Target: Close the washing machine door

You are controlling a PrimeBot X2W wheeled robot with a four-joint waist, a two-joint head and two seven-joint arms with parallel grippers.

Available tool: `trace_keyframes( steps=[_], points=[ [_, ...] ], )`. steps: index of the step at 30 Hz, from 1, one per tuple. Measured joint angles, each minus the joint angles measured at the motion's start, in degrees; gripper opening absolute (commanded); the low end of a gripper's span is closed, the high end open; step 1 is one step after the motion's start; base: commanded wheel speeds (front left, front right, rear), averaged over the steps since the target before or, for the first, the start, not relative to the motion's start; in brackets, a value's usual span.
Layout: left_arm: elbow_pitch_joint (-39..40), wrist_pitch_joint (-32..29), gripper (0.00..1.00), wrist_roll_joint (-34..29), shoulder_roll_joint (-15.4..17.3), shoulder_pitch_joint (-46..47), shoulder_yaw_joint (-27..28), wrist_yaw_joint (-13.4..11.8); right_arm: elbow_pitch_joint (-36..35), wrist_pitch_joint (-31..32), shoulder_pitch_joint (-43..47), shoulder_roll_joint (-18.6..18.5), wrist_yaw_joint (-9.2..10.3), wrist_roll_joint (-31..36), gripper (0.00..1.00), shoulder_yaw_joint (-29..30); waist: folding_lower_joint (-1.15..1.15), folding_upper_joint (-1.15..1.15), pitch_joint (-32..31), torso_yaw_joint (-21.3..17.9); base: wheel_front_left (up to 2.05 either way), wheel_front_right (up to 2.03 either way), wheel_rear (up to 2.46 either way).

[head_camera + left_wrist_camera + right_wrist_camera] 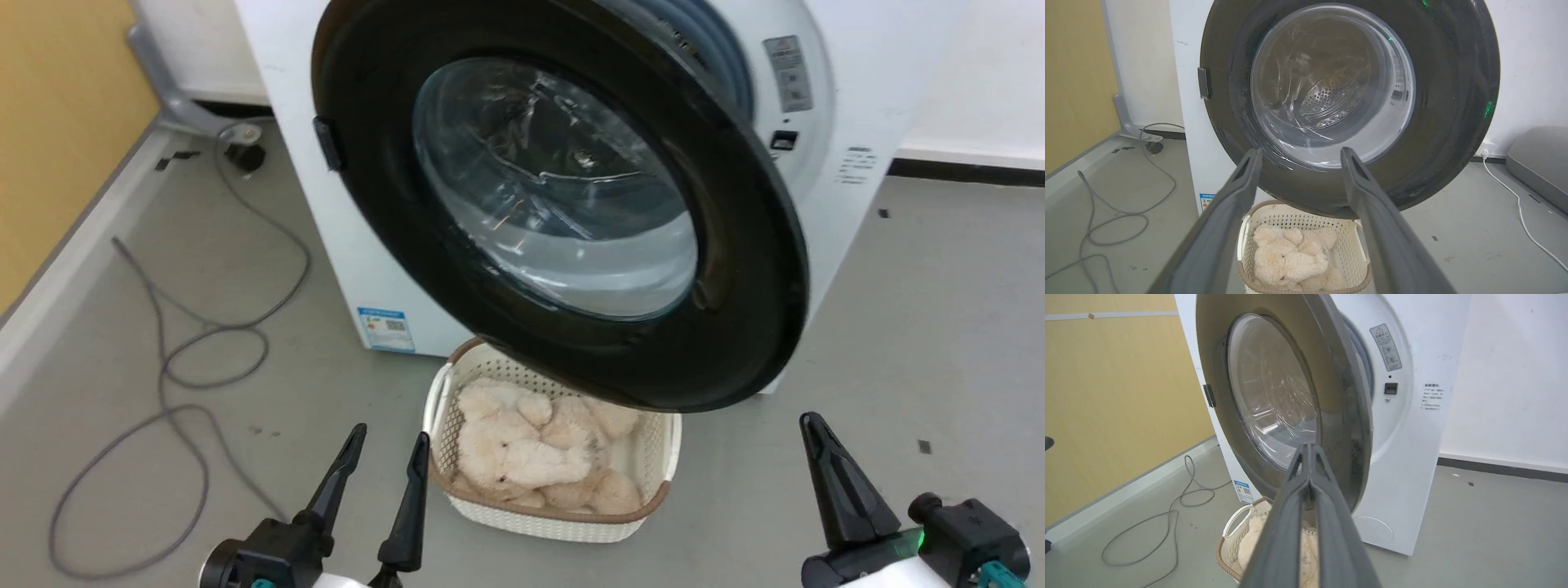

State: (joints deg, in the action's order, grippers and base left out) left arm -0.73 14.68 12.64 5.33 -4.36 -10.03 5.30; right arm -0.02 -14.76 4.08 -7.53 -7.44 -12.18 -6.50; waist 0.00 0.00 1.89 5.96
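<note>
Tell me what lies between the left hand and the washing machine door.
Bare air, by the left wrist view: the left hand points at the washing machine door. The basket of plush sits lower, under the door's edge.

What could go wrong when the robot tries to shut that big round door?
1. The basket of plush toys sits on the floor right under the partly open door. An arm reaching in low might bump it.
2. The door's middle is smooth, bulging glass. The shut right fingers could slide off it, so the black rim looks safer to push.
3. The left fingers are spread open and might snag on the rim.
</note>
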Motion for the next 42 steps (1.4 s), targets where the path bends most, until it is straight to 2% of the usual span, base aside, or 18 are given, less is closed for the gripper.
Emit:
trace_keyframes(
  steps=[5,11,15,18,31,42],
  points=[
    [-0.1,0.0,1.0,-0.4,-1.1,1.0,0.4,0.5,0.9,0.0,-2.9,-4.2,0.0,-0.5,0.0,-3.3,0.0,0.0,1.5,1.9,0.0,0.0,0.0],
    [-0.4,0.0,1.0,-0.5,-1.7,2.4,0.0,1.3,4.5,0.0,-10.3,-11.8,-0.02,-2.7,0.0,-8.8,0.0,0.0,4.1,4.4,0.0,0.0,0.0],
    [-0.4,0.0,1.0,-0.5,-2.2,4.4,0.1,1.4,7.4,0.8,-17.6,-17.5,-0.01,-5.6,0.0,-10.3,0.0,0.0,7.1,6.2,0.0,0.0,0.0],
    [-0.3,0.0,1.0,-0.5,-2.3,5.8,-0.3,1.5,9.2,1.4,-20.9,-20.0,-0.01,-7.6,0.0,-10.2,0.01,0.0,8.9,7.3,0.0,0.0,0.0],
    [2.0,0.0,1.0,1.9,-2.4,10.5,-1.7,0.3,13.9,4.9,-34.7,-28.7,-0.15,-12.4,0.0,-8.4,0.01,0.0,17.3,10.7,0.0,0.0,0.0],
    [2.6,0.0,1.0,2.4,-2.4,13.3,-3.4,-0.4,21.2,9.8,-47.2,-31.1,-0.15,-15.2,0.0,-5.0,0.01,0.0,23.0,12.4,0.0,0.0,0.0]
  ],
)
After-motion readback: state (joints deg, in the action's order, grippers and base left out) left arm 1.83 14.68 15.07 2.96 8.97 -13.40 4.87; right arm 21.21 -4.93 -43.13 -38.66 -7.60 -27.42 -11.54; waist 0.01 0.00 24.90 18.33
